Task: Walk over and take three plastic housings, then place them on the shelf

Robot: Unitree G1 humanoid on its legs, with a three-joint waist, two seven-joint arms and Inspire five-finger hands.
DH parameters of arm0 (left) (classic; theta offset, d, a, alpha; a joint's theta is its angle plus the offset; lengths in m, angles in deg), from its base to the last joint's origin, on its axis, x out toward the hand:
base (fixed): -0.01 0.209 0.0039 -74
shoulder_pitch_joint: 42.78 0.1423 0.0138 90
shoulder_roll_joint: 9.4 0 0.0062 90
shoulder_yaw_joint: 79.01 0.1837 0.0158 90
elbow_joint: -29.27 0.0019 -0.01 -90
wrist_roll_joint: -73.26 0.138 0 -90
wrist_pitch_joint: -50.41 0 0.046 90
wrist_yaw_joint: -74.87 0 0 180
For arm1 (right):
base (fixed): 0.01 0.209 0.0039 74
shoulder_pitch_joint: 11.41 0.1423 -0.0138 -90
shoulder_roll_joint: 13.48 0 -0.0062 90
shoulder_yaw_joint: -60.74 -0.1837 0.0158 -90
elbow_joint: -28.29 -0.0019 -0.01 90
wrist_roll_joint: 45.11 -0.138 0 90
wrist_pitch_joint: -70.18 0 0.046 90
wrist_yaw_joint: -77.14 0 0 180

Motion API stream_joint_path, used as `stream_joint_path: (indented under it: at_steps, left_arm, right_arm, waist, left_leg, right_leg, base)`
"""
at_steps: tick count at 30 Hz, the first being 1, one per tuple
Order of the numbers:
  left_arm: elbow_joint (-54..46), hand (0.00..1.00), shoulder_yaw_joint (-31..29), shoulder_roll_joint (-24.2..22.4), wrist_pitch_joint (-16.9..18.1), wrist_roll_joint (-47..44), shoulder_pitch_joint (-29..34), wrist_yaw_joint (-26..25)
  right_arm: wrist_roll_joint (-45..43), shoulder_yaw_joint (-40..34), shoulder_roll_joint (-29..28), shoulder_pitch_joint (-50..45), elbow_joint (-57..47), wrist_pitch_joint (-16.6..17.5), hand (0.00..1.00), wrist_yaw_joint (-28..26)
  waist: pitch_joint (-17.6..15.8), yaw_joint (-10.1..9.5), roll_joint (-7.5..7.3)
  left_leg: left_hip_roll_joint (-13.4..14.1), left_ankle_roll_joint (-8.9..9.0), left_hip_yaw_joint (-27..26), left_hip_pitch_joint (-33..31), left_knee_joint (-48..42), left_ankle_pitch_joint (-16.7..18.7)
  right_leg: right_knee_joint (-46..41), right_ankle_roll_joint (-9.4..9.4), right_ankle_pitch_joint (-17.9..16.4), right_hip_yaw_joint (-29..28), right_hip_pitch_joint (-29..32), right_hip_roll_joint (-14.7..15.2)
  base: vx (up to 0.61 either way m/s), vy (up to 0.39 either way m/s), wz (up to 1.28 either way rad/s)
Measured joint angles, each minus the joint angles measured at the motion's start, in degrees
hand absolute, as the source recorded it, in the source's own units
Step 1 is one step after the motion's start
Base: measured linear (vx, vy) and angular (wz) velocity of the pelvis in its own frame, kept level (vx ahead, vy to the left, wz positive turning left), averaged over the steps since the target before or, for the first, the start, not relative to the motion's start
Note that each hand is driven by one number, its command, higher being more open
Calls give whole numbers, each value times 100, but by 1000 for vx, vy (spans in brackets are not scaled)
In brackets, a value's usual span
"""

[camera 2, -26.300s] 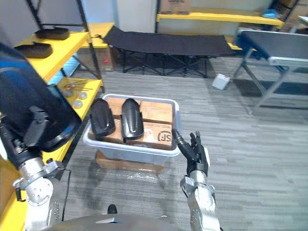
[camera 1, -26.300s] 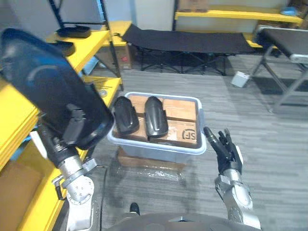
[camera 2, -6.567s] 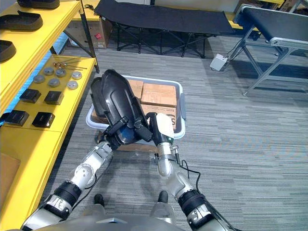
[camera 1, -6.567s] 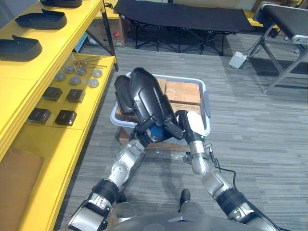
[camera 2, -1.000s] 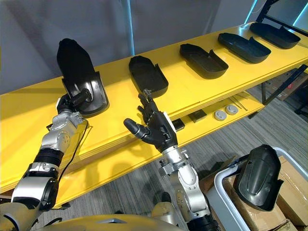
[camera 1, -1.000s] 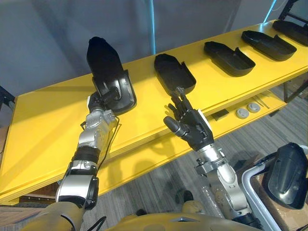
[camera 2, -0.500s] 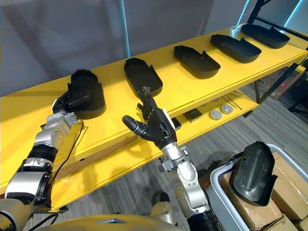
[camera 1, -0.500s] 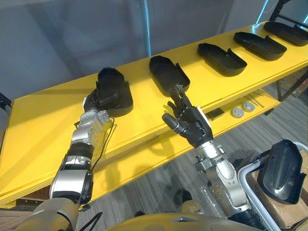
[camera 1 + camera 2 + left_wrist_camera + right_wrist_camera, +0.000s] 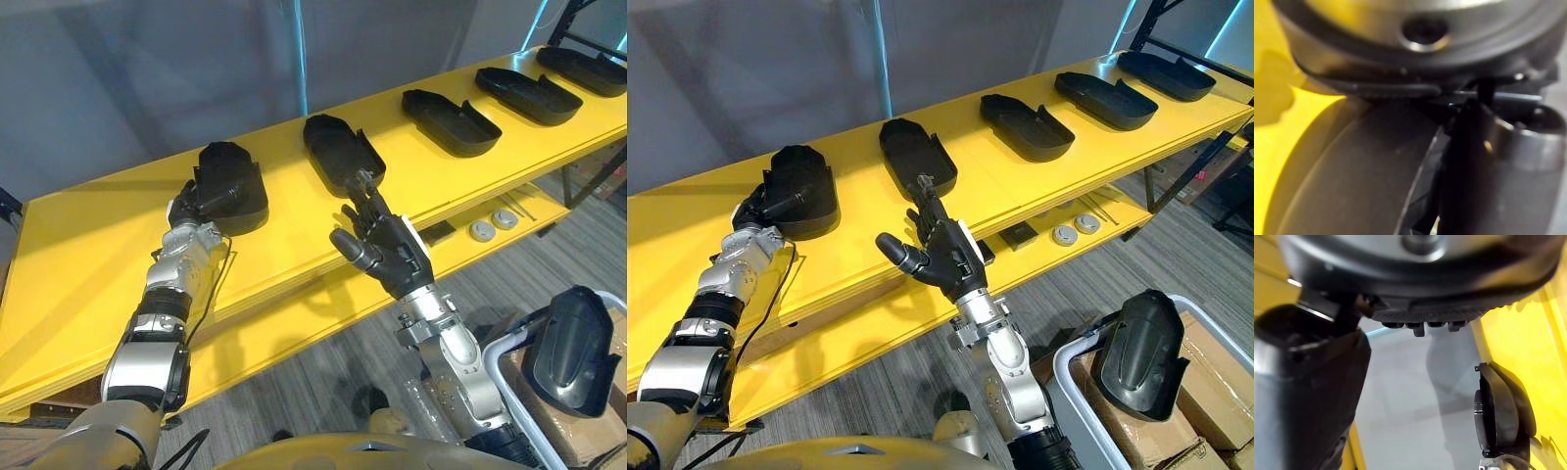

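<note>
Bright, even overhead light on the yellow shelf [image 9: 294, 211].
Above the shelf the grey wall [image 9: 147, 78] is dim, cut by a thin cyan light strip [image 9: 299, 49]. The black housing [image 9: 233, 181] on the shelf casts a short, soft shadow. Broader soft-edged shadows lie on the lower board [image 9: 255, 343] beneath the shelf's front edge.

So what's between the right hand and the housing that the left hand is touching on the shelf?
Nothing but bare yellow shelf, as the left eye view shows. The right hand is open; the left hand rests open against the housing.
</note>
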State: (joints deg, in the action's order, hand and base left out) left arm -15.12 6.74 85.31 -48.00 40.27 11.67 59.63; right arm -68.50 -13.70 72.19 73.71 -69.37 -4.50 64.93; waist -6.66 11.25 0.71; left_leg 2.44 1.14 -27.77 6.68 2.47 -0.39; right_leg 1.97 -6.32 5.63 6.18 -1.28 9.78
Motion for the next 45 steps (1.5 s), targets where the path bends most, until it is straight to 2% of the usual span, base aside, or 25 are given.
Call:
stream_joint_path:
  at_steps: [5,9,11,13,16,19,21,28,33,38,45]
  left_arm:
    - [-152,100,37,-109,105,747,64,-303]
    - [-677,100,35,-128,190,1052,488,-538]
    - [-891,100,29,-132,243,1258,711,-604]
    - [-1166,100,23,-133,237,1462,951,-651]
    - [-1808,100,8,-171,133,1953,1421,-555]
    - [-2517,100,10,-217,-149,2486,1814,-389]
    - [-2863,100,8,-266,-286,2514,1984,-234]
    - [-4297,100,-34,-396,-485,2319,2924,802]
    - [-4941,100,-29,-707,-421,1390,3451,1354]
    - [-5138,100,4,-924,-419,1168,3746,1253]
    - [-5233,100,-50,-987,-382,576,3992,1577]
  right_arm:
    - [2,80,0,93,0,1,100,-31]
    - [12,161,6,161,0,3,100,-32]
    - [19,242,12,210,0,5,100,-16]
    - [27,345,43,286,-1,5,100,9]
    - [49,443,42,444,-34,-3,100,38]
    - [53,540,42,605,-129,-128,100,141]
    - [59,544,32,609,-212,-174,100,262]
    - [275,520,35,584,-218,-253,100,575]
    - [274,467,29,571,-218,-251,100,553]
    - [275,435,-44,618,-217,-248,100,505]
    - [296,699,-47,935,-205,-253,100,544]
  waist:
    - [-6,13,-12]
    - [-7,-5,-13]
    - [-7,-48,-14]
    - [-8,-173,-14]
    - [-9,-281,-17]
    - [-13,-383,-26]
    - [-13,-414,-26]
    - [-9,-538,-21]
    - [-5,-629,-12]
    - [20,-770,27]
    - [29,-832,39]
  left_leg:
    - [-4,7,54,0,91,-75]
    - [0,7,156,-16,88,-86]
    - [1,7,224,-15,84,-86]
    - [1,7,281,-21,82,-90]
    - [-14,-2,408,-20,166,-153]
    - [-23,-2,508,-26,230,-197]
    - [-27,-3,582,-27,231,-202]
    - [-52,16,767,-32,234,-222]
    - [-67,12,868,-34,232,-226]
    - [-72,9,913,-34,233,-239]
    - [-67,12,1038,-58,240,-278]
  right_leg:
    - [2,-4,3,52,10,-4]
    - [20,-3,1,158,-46,-10]
    - [29,1,-3,228,-90,-5]
    - [38,8,-10,291,-124,-1]
    - [37,7,-39,454,-175,0]
    - [30,14,-59,559,-194,0]
    - [22,8,-84,627,-234,8]
    - [3,12,-176,821,-323,10]
    - [13,23,-196,924,-391,24]
    - [12,33,-204,976,-410,31]
    - [18,58,-223,1116,-434,30]
  base:
    - [-9,-10,4]
    - [-4,-18,14]
    - [0,-17,17]
    - [-4,-13,17]
    - [-4,-16,23]
    - [-1,-9,16]
    - [10,-8,17]
    - [20,-3,14]
    - [19,-4,9]
    - [-2,5,6]
    - [-11,-2,9]
